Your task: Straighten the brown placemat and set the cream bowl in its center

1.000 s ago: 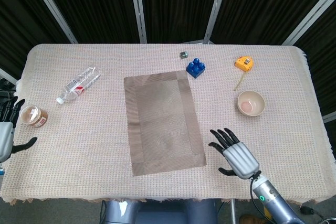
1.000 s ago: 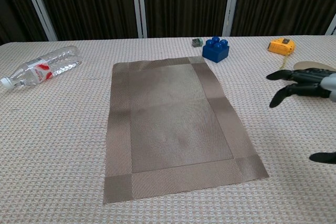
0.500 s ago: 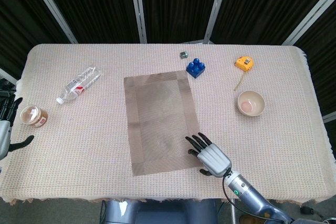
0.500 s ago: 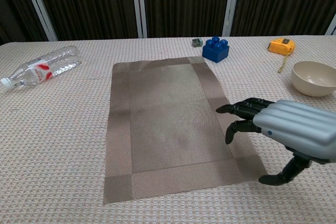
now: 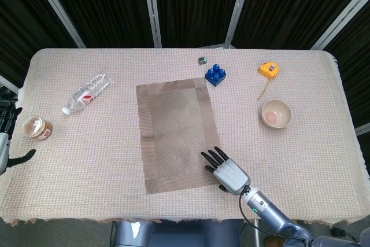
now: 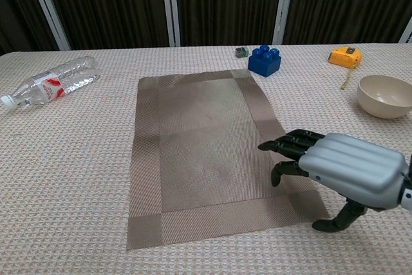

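Placemat: the brown woven rectangular placemat (image 5: 178,134) lies mid-table on the cream woven tablecloth (image 5: 104,160), its long axis running from the far edge toward the near edge, slightly skewed so the near end drifts right.
Bowl: the cream round bowl (image 5: 276,113) stands upright and alone toward the right edge, well apart from the placemat.
Right hand: the grey-backed right hand (image 5: 225,168) hovers palm down at the placemat's near right corner, black fingers (image 6: 291,144) spread apart and holding nothing, tips over the mat's right border; whether they touch the weave cannot be told.
Left hand: the left hand (image 5: 7,143) is only partly visible at the left edge, beside a small round tub (image 5: 36,127); it seems to hold nothing.
Key relation: the mat lies directly under and to the left of the right fingers, so that hand is far nearer.
Change: compared with a second ago, the right hand has travelled from the bare cloth on the right onto the mat's corner; mat and bowl are unmoved.
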Robot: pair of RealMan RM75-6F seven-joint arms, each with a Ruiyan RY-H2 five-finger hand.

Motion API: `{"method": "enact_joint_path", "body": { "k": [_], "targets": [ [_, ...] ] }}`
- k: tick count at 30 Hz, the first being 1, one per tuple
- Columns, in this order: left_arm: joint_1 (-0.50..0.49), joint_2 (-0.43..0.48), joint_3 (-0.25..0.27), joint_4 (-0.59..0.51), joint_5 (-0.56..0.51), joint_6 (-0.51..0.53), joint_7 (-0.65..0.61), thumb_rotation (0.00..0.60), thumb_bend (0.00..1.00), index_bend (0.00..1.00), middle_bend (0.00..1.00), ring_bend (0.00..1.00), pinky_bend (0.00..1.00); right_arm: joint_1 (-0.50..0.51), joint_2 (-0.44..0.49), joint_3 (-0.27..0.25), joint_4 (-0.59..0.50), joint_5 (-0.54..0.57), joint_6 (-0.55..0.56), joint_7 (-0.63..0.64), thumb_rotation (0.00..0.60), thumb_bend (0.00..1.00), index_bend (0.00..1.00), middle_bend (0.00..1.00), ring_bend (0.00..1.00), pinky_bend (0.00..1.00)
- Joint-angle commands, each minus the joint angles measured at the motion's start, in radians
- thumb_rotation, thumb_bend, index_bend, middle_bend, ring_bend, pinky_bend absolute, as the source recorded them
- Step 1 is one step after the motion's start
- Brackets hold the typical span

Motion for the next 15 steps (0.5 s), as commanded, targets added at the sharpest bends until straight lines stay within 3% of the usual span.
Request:
{"method": "enact_joint_path", "body": {
  "k": [1, 8, 15],
  "targets": [
    [0.001, 0.001, -0.001, 0.0, 0.001, 0.0, -0.001, 0.6, 0.19, 0.0, 0.0, 0.0, 0.0, 0.001, -0.011, -0.011, 0.035, -0.011, 0.016, 0.007, 0.6, 0.1, 0.31, 0.0, 0.0, 0.0],
    [0.002, 0.001, -0.005, 0.0, 0.001, -0.003, -0.005, 0.6, 0.19, 0.0, 0.0, 0.0, 0.0, 0.001, -0.036, -0.024, 0.09, -0.018, 0.043, 0.027, 0.6, 0.11, 0.31, 0.0, 0.0, 0.0],
    [0.004, 0.005, -0.009, -0.001, -0.002, -0.005, -0.012, 0.6, 0.19, 0.0, 0.0, 0.0, 0.0, 0.003, -0.057, -0.029, 0.116, -0.017, 0.061, 0.053, 0.6, 0.22, 0.31, 0.0, 0.0, 0.0]
  ]
}}
